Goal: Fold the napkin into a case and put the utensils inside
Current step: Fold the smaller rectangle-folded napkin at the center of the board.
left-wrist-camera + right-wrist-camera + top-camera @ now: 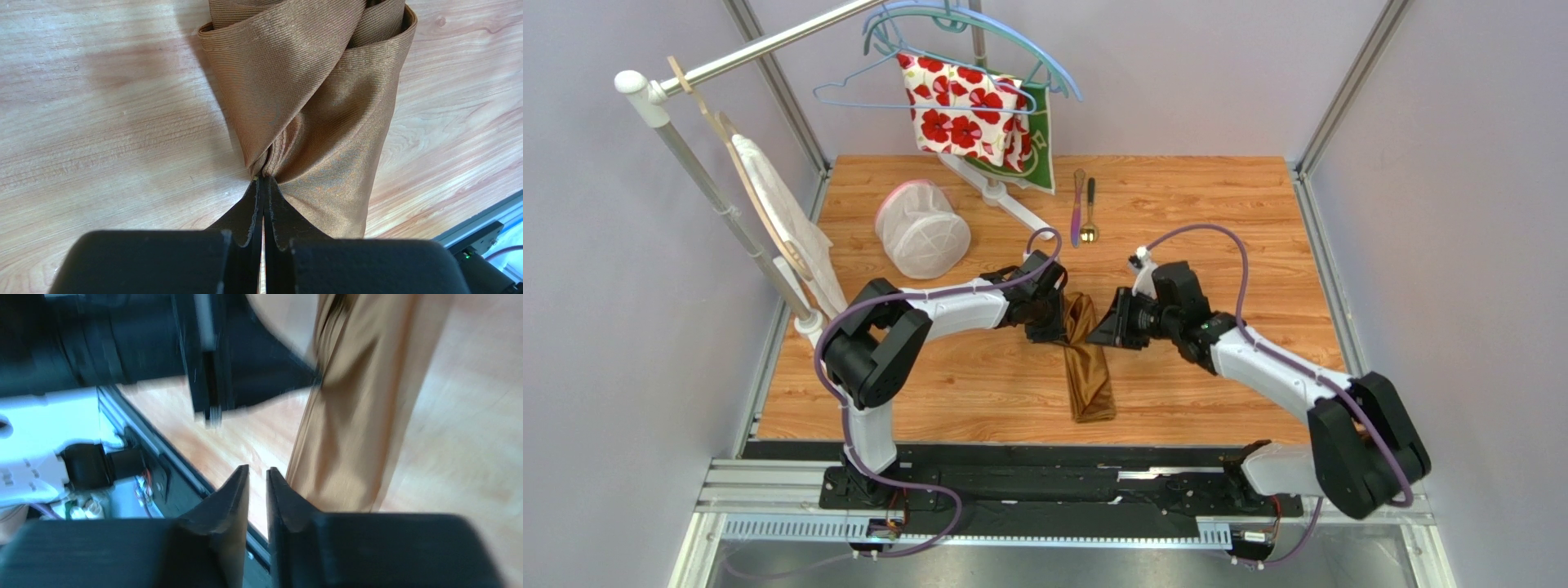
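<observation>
Left hand (264,181) pinched tight on napkin (319,110), gripping a gathered fold at its left edge; cloth twists and overlaps just past the fingertips. Right hand (257,473) at a narrow gap, nothing between its fingers, just beside napkin's edge, facing left hand. Napkin folded to a long narrow strip, near end flat on tabletop (928,392) between the arms. Fork (1078,202) and spoon (1089,211) side by side near far edge, well apart from napkin
</observation>
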### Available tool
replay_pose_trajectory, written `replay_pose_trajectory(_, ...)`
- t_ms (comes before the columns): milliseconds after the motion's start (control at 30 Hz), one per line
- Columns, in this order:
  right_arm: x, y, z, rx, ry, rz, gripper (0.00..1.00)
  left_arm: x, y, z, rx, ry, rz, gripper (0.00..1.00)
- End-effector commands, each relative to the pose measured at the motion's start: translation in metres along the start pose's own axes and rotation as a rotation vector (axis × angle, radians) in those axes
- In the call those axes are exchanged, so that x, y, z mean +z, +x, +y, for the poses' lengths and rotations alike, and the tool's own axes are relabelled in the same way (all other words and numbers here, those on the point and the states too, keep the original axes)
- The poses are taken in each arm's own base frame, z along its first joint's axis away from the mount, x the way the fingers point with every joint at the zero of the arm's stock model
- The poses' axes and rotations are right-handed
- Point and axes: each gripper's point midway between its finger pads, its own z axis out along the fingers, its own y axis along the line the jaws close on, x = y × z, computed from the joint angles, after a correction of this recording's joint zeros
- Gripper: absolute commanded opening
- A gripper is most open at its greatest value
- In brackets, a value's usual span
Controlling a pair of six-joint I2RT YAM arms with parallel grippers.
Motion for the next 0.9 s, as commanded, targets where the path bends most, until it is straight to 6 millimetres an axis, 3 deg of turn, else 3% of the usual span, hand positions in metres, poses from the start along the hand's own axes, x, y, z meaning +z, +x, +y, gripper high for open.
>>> replay_pose_trajectory(0,0.020,-0.032,0.000,-0.004,-0.016,-0.007,0.06,-0.002,-0.006,-0.002,0.015,0.011,-0.027,0.00)
replay_pose_trajectory(67,0.035,-0.034,-0.007,0.018,-0.008,0.018,0.00,-0.001,-0.006,-0.002,0.015,0.013,-0.027,0.00)
replay_pose_trajectory(100,0.041,-0.045,-0.003,0.005,-0.029,-0.012,0.00,-0.001,-0.006,-0.002,0.014,0.012,-0.026,0.00)
replay_pose_trajectory(300,0.068,-0.048,-0.017,0.033,-0.027,0.011,0.00,0.000,-0.002,0.000,0.009,0.019,-0.015,0.00)
replay_pose_trajectory(733,0.113,-0.055,-0.057,0.082,0.061,0.015,0.00,-0.002,0.000,-0.001,0.020,0.034,-0.018,0.00)
replay_pose_trajectory(867,0.121,-0.059,-0.054,0.087,0.042,0.025,0.00,0.000,0.004,0.002,0.021,0.026,-0.008,0.00)
